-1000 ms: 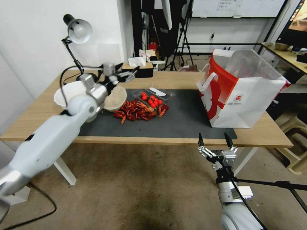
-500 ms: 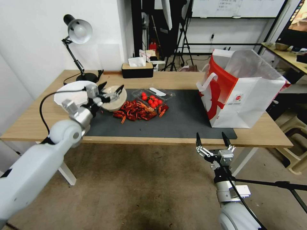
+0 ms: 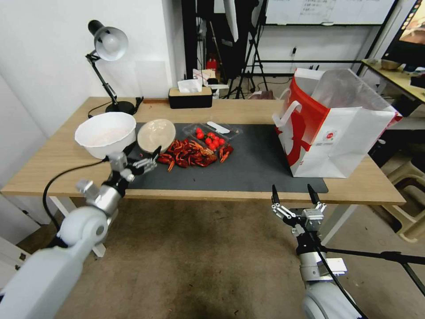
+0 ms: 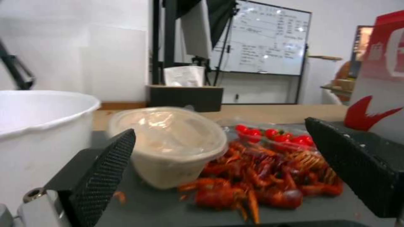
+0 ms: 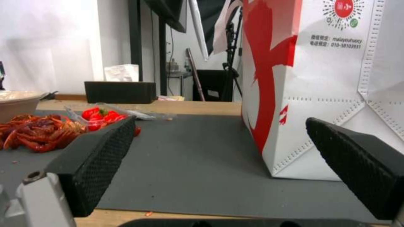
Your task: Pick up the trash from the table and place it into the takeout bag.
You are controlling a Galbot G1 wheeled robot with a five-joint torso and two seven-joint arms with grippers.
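The left gripper (image 3: 142,160) is wide open, with the beige round bowl (image 4: 168,143) just ahead between its jaws. Next it should keep drawing back, still open. The right gripper (image 3: 294,197) (open too) waits near the takeout bag (image 3: 336,128).

Bright even indoor light, soft shadows, wide-angle edge distortion, blurred wrist backgrounds

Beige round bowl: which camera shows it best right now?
Left wrist view: the beige round bowl sits close, between the open left tool fingers, clear lid visible. Head view shows it small and tilted; right wrist view catches its edge.
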